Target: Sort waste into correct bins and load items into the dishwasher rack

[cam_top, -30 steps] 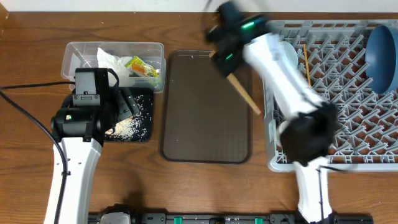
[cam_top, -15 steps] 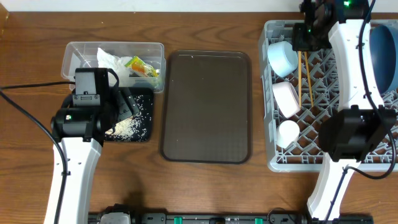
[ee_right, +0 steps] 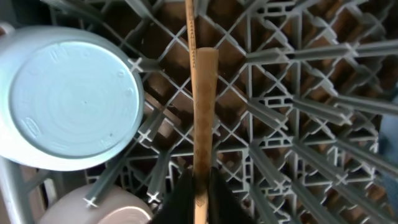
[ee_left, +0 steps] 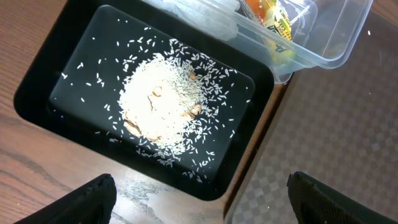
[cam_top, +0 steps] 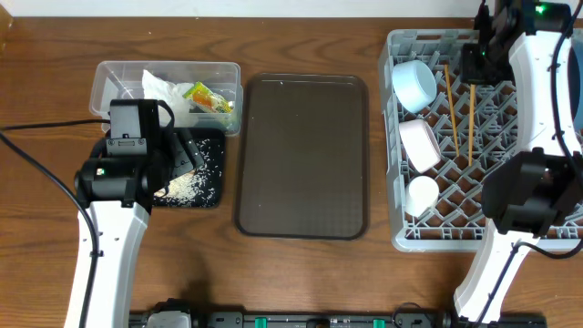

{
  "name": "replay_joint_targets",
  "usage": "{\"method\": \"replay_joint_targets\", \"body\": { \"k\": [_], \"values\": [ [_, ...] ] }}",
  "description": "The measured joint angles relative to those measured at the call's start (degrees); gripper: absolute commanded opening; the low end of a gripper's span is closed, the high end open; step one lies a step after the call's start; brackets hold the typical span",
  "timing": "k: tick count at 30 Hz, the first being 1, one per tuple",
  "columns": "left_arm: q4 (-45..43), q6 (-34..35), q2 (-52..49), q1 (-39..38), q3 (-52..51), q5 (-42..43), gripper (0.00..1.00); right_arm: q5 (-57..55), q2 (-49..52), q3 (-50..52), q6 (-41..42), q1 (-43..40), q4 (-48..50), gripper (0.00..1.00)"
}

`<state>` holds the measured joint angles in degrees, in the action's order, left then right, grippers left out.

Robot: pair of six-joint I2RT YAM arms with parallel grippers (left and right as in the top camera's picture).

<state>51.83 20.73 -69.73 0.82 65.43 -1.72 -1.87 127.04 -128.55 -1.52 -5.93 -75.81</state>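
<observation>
My right gripper (cam_top: 477,62) is over the grey dishwasher rack (cam_top: 446,239), shut on a wooden chopstick (ee_right: 203,118) that it holds low over the lattice (ee_right: 298,124). The other chopstick (cam_top: 449,102) lies in the rack beside it and shows thin in the right wrist view (ee_right: 189,25). The light blue bowl (cam_top: 414,84), white bowl (cam_top: 419,144) and small white cup (cam_top: 422,193) stand in the rack's left column. The dark blue dish is hidden behind my right arm. My left gripper (ee_left: 202,199) is open and empty above the black tray (ee_left: 62,87) with rice (ee_left: 165,102).
The clear tub (cam_top: 118,71) holds crumpled tissue (cam_top: 162,91) and the snack wrapper (cam_top: 208,98), just behind the black tray (cam_top: 211,196). A dark brown serving tray (cam_top: 302,155) lies between the bins and the rack. A black cable crosses the table at the left.
My right arm has swung the chopstick from over the brown tray into the rack, and now holds it beside the first chopstick. The left arm has not moved.
</observation>
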Motion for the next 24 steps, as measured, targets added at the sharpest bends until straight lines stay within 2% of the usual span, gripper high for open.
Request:
{"method": "replay_joint_targets", "body": {
  "k": [1,2,3,9,13,14,15,21,22,24],
  "values": [
    [0.0,0.0,0.0,0.0,0.0,0.0,0.91,0.3,0.0,0.2,-0.6,0.0,0.2,0.57],
    [0.0,0.0,0.0,0.0,0.0,0.0,0.91,0.4,0.1,0.3,-1.2,0.0,0.4,0.68],
    [0.0,0.0,0.0,0.0,0.0,0.0,0.91,0.5,0.1,0.4,-1.7,0.0,0.4,0.73],
    [0.0,0.0,0.0,0.0,0.0,0.0,0.91,4.0,0.0,0.4,-2.9,0.0,-1.7,0.81],
    [0.0,0.0,0.0,0.0,0.0,0.0,0.91,8.0,-1.5,0.4,-3.3,0.2,-4.6,0.82],
    [0.0,0.0,0.0,0.0,0.0,0.0,0.91,8.5,-2.3,0.4,-3.3,0.4,-5.3,0.94],
    [0.0,0.0,0.0,0.0,0.0,0.0,0.91,9.1,-4.0,0.4,-3.3,0.7,-6.3,0.99],
    [0.0,0.0,0.0,0.0,0.0,0.0,0.91,11.2,-19.8,0.2,-3.5,3.2,-12.4,0.99],
    [0.0,0.0,0.0,0.0,0.0,0.0,0.91,11.4,-23.5,-0.1,-3.5,3.2,-13.0,0.93],
    [0.0,0.0,0.0,0.0,0.0,0.0,0.91,10.9,-28.3,-0.7,-3.6,3.1,-13.5,0.99]
  ]
}}
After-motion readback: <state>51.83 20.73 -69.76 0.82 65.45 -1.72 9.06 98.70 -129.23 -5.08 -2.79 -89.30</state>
